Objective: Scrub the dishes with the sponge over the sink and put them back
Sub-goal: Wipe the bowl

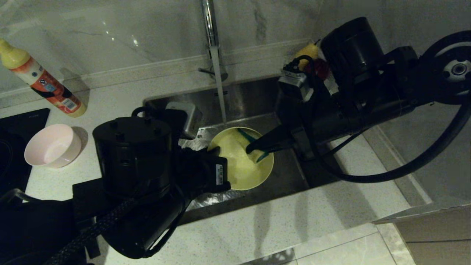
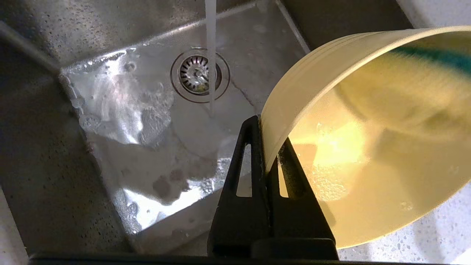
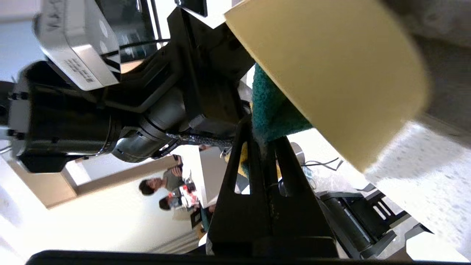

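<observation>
Two pincers share the work mid-frame: left pincer (image 2: pixel 265 162) clamps the round yellow plastic bowl's (image 1: pixel 243 162) rim over the steel sink (image 2: pixel 121 92); right pincer (image 3: pixel 263 143), gripping the green-backed yellow sponge (image 3: pixel 272 110), should sweep firmly around the bowl's inside.

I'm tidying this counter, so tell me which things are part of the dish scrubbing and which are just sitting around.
In use: yellow bowl, gripped at its rim by left gripper; sponge in right gripper; sink; running tap.

Lying about: pink bowl on the counter; detergent bottle; black hob.

No lettering can be made out: the bottle (image 1: pixel 44 79) at the counter's far left corner bears a printed label, unreadable.
</observation>
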